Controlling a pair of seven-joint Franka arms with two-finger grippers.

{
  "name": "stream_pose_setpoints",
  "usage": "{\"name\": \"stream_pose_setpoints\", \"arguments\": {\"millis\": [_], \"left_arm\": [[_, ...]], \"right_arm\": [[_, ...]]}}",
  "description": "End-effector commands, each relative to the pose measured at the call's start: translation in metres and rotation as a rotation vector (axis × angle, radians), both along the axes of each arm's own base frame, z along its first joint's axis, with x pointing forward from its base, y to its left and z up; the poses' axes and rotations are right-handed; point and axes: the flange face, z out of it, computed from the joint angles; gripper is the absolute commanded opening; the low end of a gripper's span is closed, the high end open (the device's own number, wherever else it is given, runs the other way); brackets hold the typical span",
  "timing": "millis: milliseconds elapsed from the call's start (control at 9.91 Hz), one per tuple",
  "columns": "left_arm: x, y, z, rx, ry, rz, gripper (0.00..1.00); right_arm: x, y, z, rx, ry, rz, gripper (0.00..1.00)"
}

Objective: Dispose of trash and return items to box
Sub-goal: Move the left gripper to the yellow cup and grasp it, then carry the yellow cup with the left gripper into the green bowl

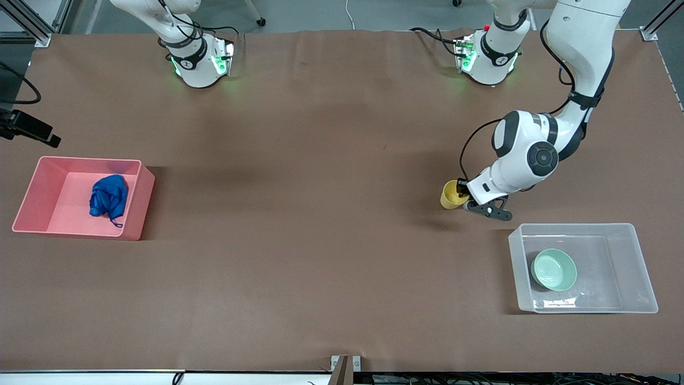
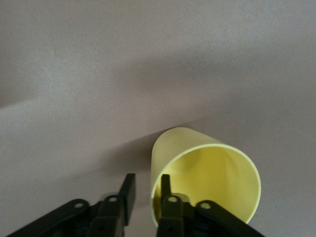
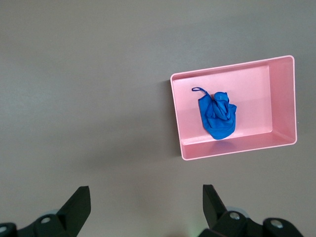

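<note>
The yellow cup point(image 1: 452, 194) stands on the table, farther from the front camera than the clear box point(image 1: 641, 267). My left gripper point(image 1: 464, 193) is at the cup's rim. In the left wrist view its fingers straddle the cup point(image 2: 207, 168) wall: one finger point(image 2: 166, 183) is inside and the other point(image 2: 128, 190) is outside with a gap, so the gripper point(image 2: 147, 180) is open. The mint-green bowl point(image 1: 554, 269) lies in the box. The blue wad point(image 1: 109, 198) lies in the pink bin point(image 1: 32, 198). My right gripper point(image 3: 146, 190) is open and empty, high above the table.
In the right wrist view the pink bin point(image 3: 284, 106) with the blue wad point(image 3: 218, 116) lies far below. The two arm bases point(image 1: 197, 64) point(image 1: 489, 59) stand at the table's edge farthest from the front camera. Brown table surface spans between bin and box.
</note>
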Motion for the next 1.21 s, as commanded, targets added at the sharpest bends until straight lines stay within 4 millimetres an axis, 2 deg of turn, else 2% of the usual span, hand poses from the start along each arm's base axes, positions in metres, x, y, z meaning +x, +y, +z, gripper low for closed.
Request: {"name": "stream_pose_setpoints", "arguments": {"millis": [0,202,404,505,606,706,908,1009,1110], "left_arm": [[0.001,-0.004,-0.011,0.007,-0.003,-0.033,0.00],[0.019,0.001,0.025,-0.001,-0.065,-0.054,0.00],[0.063,0.017,0.082,0.000,-0.049,-0.035,0.00],[0.090,0.037,0.111,0.006,-0.031,-0.006,0.00],[0.124,0.070,0.135,0.020,-0.043,0.045,0.00],[0.147,0.100,0.144,0.036,-0.072,0.086,0.00],[0.179,0.155,0.118,0.091,-0.087,0.154,0.00],[0.188,0.189,0.103,0.119,-0.086,0.178,0.00],[0.194,0.206,0.086,0.141,-0.091,0.164,0.00]], "right_arm": [[-0.002,0.000,0.012,-0.045,-0.019,0.056,1.00],[-0.002,0.008,0.012,-0.049,-0.017,0.063,1.00],[-0.003,0.002,0.012,-0.043,-0.013,0.048,1.00],[-0.003,0.003,0.012,-0.043,-0.009,0.047,1.00],[-0.003,0.003,0.011,-0.043,-0.007,0.041,1.00],[-0.006,0.003,0.010,-0.040,0.012,0.039,1.00],[-0.005,0.002,0.009,-0.038,0.009,0.038,1.00],[-0.005,0.003,0.010,-0.035,0.007,0.039,1.00],[-0.005,0.002,0.009,-0.035,0.009,0.038,1.00]]}}
